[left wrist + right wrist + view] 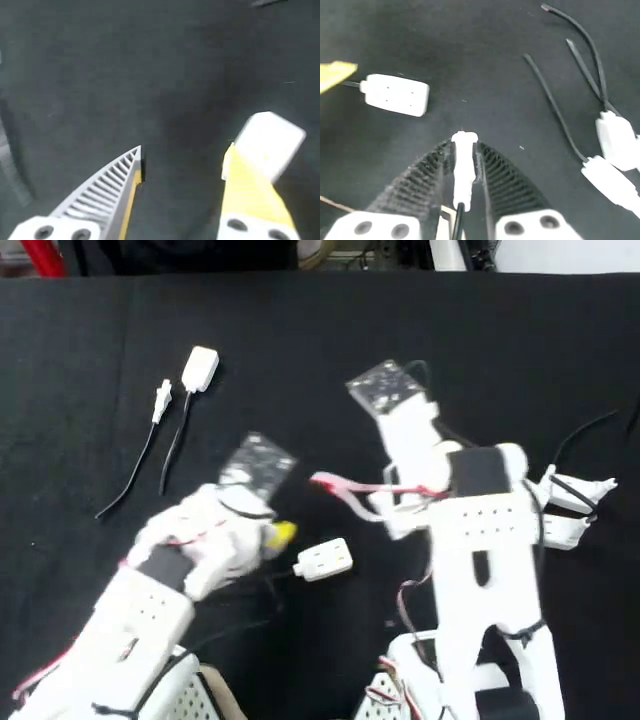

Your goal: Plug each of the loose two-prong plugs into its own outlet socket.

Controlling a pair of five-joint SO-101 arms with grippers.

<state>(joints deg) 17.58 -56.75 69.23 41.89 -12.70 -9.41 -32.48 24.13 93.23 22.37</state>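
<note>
Plug (464, 167) with a black cord (458, 222) is pinched between the right claw's (465, 144) fingers, over the tabletop (470, 40). Ahead of it lies the outlet block (395, 95), just beside the half-open left claw's (184, 155) yellow fingertip (245, 175). Two loose plugs (616, 141) lie farther off.

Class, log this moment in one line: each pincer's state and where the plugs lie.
left pincer: open, beside outlet block | right pincer: shut on white plug | large plug, small plug: loose on table
</note>
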